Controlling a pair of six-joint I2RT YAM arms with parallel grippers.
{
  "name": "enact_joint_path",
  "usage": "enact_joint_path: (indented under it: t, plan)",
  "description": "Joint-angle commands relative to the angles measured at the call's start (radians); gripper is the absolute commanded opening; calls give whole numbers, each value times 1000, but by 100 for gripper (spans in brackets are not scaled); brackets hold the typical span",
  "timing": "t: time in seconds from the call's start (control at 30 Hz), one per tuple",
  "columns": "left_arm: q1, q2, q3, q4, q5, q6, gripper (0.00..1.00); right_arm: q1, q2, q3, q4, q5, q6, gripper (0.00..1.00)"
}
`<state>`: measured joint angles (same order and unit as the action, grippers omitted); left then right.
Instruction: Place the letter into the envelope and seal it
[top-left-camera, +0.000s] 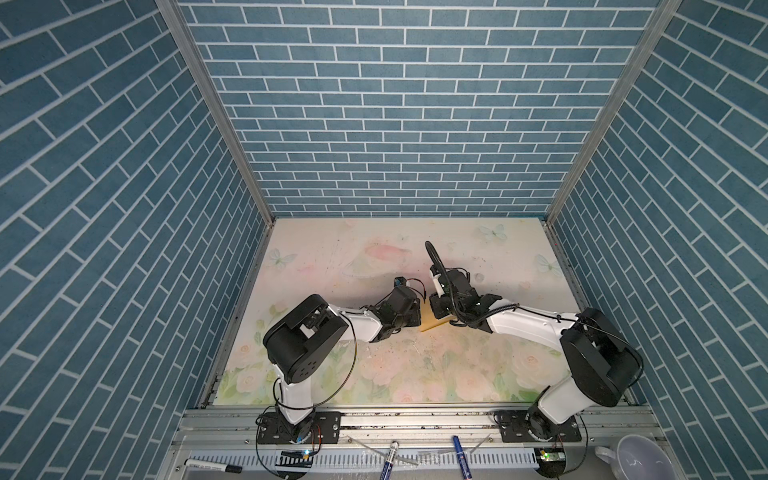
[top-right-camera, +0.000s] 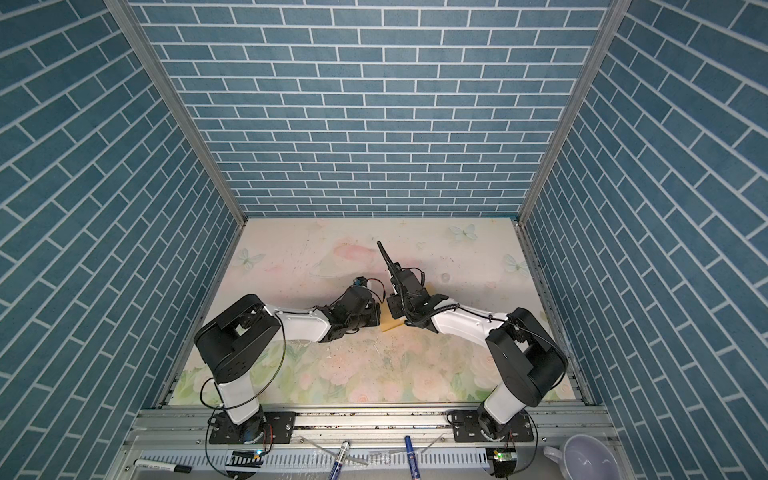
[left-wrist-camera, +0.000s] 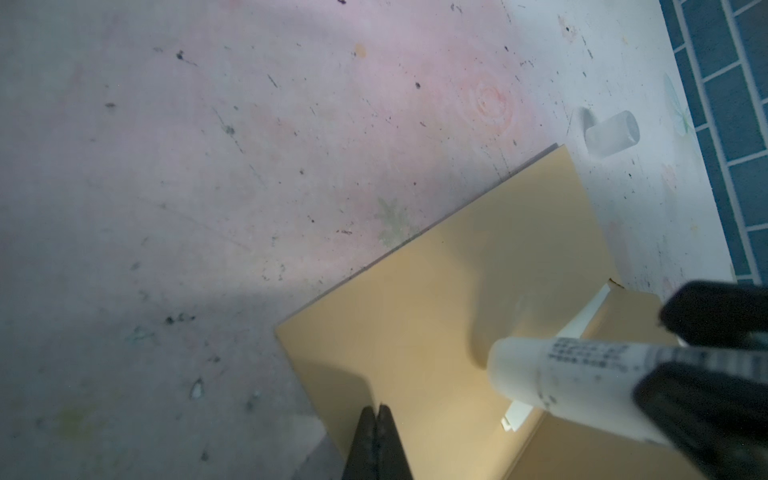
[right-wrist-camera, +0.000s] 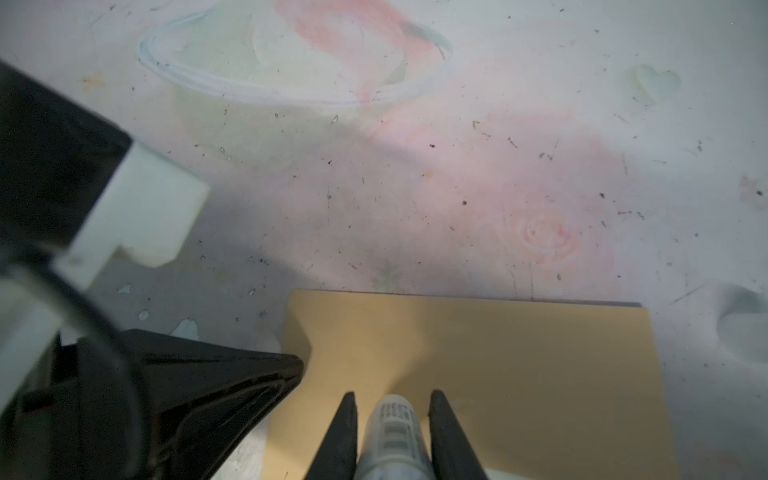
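The left gripper (left-wrist-camera: 377, 411) is closed, its tips together on the left edge of the envelope (left-wrist-camera: 436, 291); whether they pin the paper down or merely touch it cannot be told. The envelope lies flat on the table (left-wrist-camera: 208, 166) between the two arms, and a white strip at its mouth, likely the letter (left-wrist-camera: 584, 318), suggests the sheet is already inside. To the right, the right gripper (right-wrist-camera: 394, 399) is clamped on a white glue stick (left-wrist-camera: 561, 374), whose tip hangs over the tan paper near the opened flap (left-wrist-camera: 590, 453). Farther right a clear cap (left-wrist-camera: 611, 133) lies on its side, well apart. The gluing probably goes best with the left tips bearing down so the envelope cannot slide, the stick drawn lightly along the flap only, kept off the letter's exposed edge, before folding.
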<state>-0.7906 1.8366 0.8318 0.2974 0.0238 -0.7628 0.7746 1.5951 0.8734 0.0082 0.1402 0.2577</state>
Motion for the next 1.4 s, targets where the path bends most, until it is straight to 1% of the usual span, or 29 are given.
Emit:
enact_joint_path:
  t: [0.0,0.27,0.5,0.93,1.37]
  plan:
    - [-1,68,-45,-162,-5,5,0,14,22,36,9,44,1,0]
    - [-1,73,-41,-165,-5,8,0,25,88,40,10,96,-30,0]
    - [-1,76,-36,-176,-11,12,0,22,97,25,15,150,-44,0]
    - [-1,81,-36,-179,-16,13,0,-42,97,9,21,151,-42,0]
    - [-1,85,-37,-178,-16,11,0,-101,115,4,29,155,-67,0]
